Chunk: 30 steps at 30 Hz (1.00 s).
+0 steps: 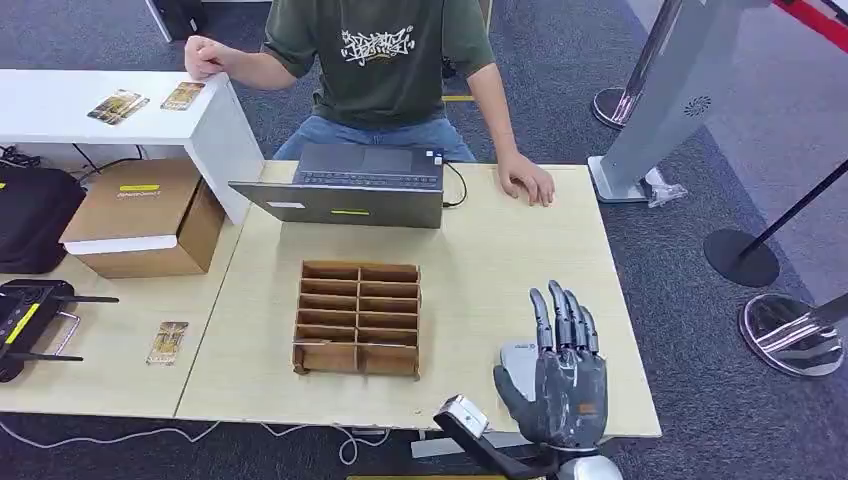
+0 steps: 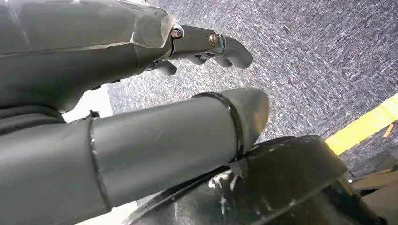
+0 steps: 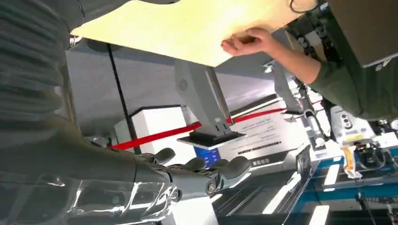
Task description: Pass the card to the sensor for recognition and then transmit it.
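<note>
My right hand (image 1: 555, 372) is raised over the front right corner of the wooden table (image 1: 500, 270), fingers straight and apart, holding nothing. In the right wrist view the right hand (image 3: 187, 176) is also empty, with the grey sensor stand (image 3: 202, 96) beyond it. That sensor stand (image 1: 680, 95) rises from the floor to the right of the table. One card (image 1: 167, 342) lies on the left table. Two more cards (image 1: 117, 105) (image 1: 183, 95) lie on the white shelf. My left hand (image 2: 141, 51) hangs over the carpet, empty, fingers loosely bent and thumb apart.
A wooden slotted organizer (image 1: 358, 318) stands mid-table, a laptop (image 1: 345, 185) behind it. A person (image 1: 385, 60) sits at the far side, one hand (image 1: 527, 180) on the table. A cardboard box (image 1: 145, 215) and black devices (image 1: 30, 315) sit left. Barrier posts (image 1: 742, 255) stand right.
</note>
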Available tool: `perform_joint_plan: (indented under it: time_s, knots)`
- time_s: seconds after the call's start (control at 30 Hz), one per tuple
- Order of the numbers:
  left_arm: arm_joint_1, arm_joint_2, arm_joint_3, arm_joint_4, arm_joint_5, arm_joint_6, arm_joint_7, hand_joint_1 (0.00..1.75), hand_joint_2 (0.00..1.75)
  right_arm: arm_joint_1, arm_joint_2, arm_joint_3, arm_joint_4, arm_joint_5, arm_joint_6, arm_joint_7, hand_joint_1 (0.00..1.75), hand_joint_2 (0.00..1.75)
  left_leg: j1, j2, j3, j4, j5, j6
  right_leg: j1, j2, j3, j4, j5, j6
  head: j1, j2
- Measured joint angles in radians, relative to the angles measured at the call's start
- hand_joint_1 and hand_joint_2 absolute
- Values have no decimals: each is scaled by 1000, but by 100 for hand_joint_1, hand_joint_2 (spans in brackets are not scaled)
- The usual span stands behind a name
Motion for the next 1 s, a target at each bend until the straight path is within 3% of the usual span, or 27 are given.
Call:
perform_joint_plan:
  time_s: [0.63, 0.93, 1.0]
  knots:
    - [1, -8, 22, -10, 0, -14, 0, 0, 0, -3, -6, 68, 109, -13, -16, 27, 0, 175, 0, 0, 0, 0, 0, 0, 0, 0, 0, 0, 0, 0, 0, 0]
    - [-4, -8, 26, -10, 0, -19, 0, 0, 0, -42, -31, 119, 200, -51, -88, 6, 0, 175, 0, 0, 0, 0, 0, 0, 0, 0, 0, 0, 0, 0, 0, 0]
    - [-5, -8, 26, -10, 0, -21, 0, 0, 0, -63, -34, 133, 227, -69, -69, -13, 0, 175, 0, 1, 0, 0, 0, 0, 0, 1, 0, 0, 0, 0, 0, 0]
